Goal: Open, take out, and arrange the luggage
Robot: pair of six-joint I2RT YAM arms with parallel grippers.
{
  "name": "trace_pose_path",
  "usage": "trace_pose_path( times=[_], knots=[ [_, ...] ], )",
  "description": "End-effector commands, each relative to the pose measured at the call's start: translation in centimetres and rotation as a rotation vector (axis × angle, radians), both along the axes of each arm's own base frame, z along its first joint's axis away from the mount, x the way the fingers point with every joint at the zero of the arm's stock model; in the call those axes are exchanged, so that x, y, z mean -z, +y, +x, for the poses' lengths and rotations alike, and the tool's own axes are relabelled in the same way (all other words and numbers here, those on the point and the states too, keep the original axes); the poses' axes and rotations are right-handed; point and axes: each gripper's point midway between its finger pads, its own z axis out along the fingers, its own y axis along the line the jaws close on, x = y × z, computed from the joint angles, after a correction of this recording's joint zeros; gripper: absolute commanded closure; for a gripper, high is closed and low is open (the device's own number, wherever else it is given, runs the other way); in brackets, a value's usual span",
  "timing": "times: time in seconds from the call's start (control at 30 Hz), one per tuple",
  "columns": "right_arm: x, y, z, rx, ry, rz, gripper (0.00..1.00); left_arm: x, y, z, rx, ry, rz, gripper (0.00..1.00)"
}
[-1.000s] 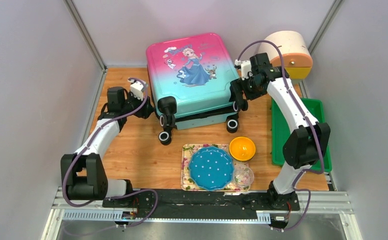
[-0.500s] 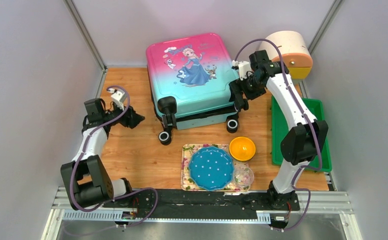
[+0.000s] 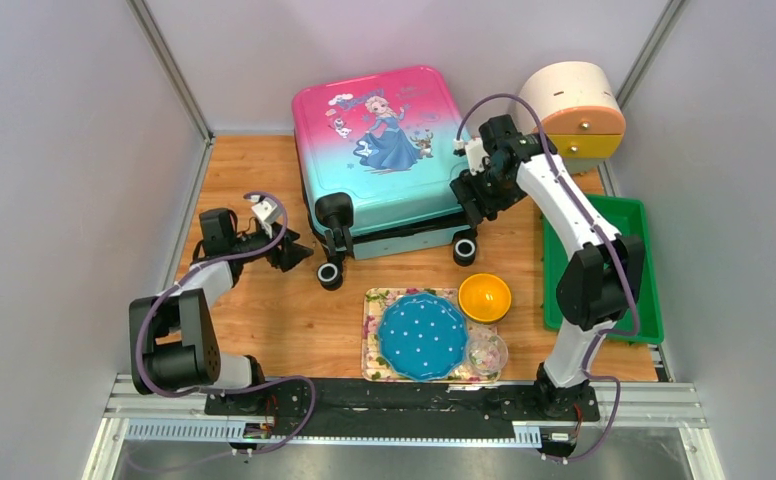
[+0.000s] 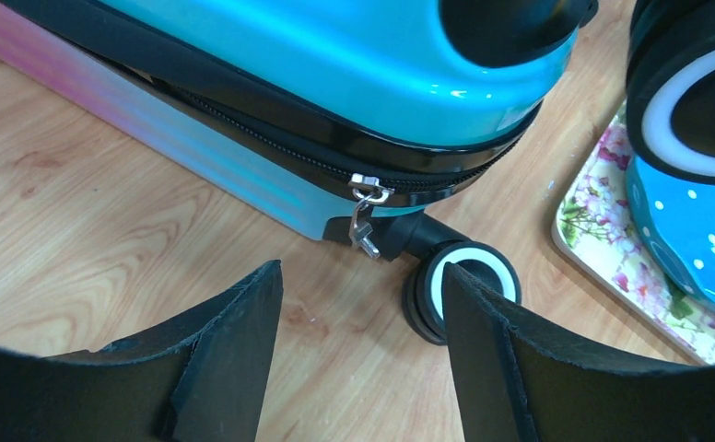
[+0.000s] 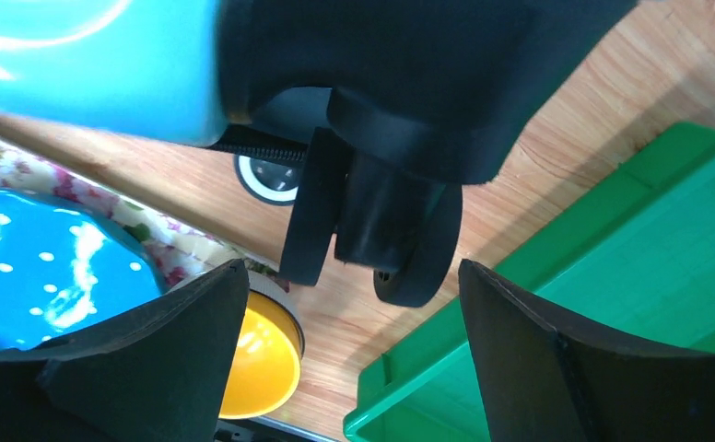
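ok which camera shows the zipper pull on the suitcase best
Left wrist view: the silver zipper pull hangs close and sharp at the luggage corner. Top external shows the whole luggage, the pull too small to make out. Right wrist shows only a wheel, no pull.

Nothing legible in any of my three views. The luggage [image 3: 384, 150] carries a line of curly script on its lid, above and beside the cartoon girl. It is too small and blurred for me to read.
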Motion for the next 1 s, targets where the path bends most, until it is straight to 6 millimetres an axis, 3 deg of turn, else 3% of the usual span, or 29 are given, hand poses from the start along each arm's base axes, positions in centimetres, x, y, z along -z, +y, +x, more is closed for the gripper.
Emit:
trace_pose_path(
  times=[0.0,0.07,0.17,0.2,0.27,0.3,0.47,0.83,0.97],
  knots=[
    [1.3,-1.1,1.7,0.056,-0.048,-0.083,0.12,-0.4,-0.4,0.6,0.047,-0.104,0.004,0.28],
    [1.9,-0.9,2.0,0.058,-0.034,-0.081,0.13,0.1,-0.5,0.5,0.050,-0.110,0.000,0.28],
    [1.8,-0.6,2.1,0.050,-0.023,-0.068,0.35,0.5,-1.2,-0.3,0.092,-0.135,-0.022,0.27],
    [1.7,0.0,1.9,0.032,-0.018,-0.040,0.56,0.3,-1.3,-0.1,0.097,-0.168,-0.016,0.28],
    [1.0,-0.5,2.3,0.023,-0.039,-0.039,0.80,0.7,-1.4,-0.5,0.092,-0.168,-0.027,0.28],
    [0.7,-0.7,2.3,0.023,-0.044,-0.038,1.00,0.4,-1.5,-0.3,0.088,-0.185,-0.030,0.29],
    [-1.4,-3.7,3.3,0.086,-0.084,-0.034,1.00,-0.1,-1.7,-0.7,0.050,-0.233,-0.075,0.32],
    [-1.6,-3.5,3.0,0.089,-0.057,-0.004,1.00,-0.2,-4.4,-1.2,0.110,-0.288,-0.070,0.36],
    [-1.3,-3.6,3.0,0.091,-0.055,-0.006,1.00,0.6,-5.5,-1.1,0.127,-0.287,-0.049,0.42]
  ],
)
